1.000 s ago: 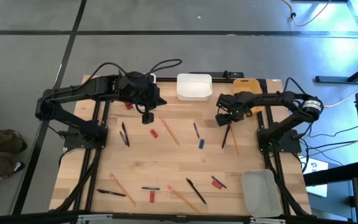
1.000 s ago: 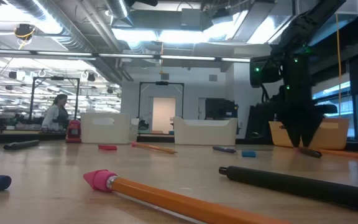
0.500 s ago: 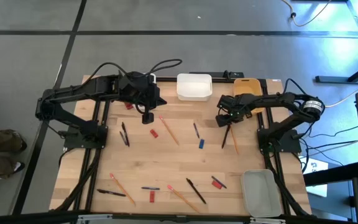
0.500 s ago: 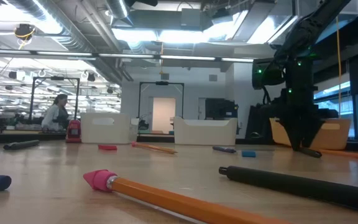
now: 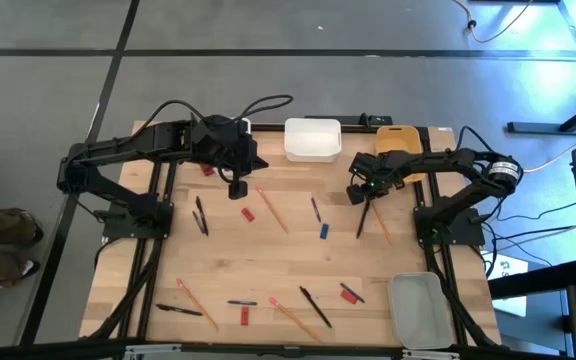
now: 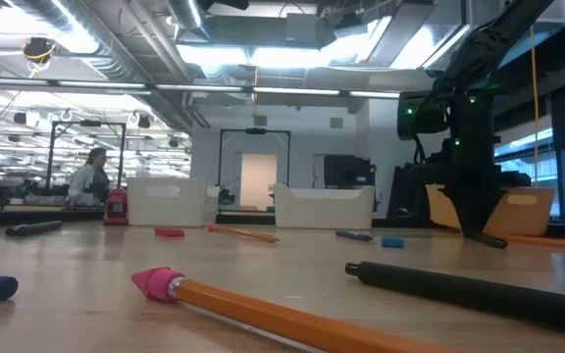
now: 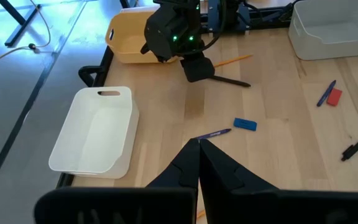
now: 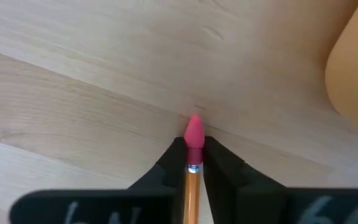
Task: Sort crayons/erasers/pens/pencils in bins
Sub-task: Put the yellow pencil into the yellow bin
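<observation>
Now right gripper (image 8: pixel 193 163) jaws pinching pencil (image 8: pixel 192 180), pink tip protruding past fingertips.

The pale wooden surface (image 5: pixel 288 250) carries a wider white bin (image 5: pixel 312 138) and a yellow-orange bin (image 5: pixel 400 138) along its far edge, and a translucent grey bin (image 5: pixel 416 308) at the near right corner. Black pens (image 5: pixel 200 215), orange pencils (image 5: pixel 271 208) and small red and blue erasers (image 5: pixel 323 231) lie scattered between.
</observation>
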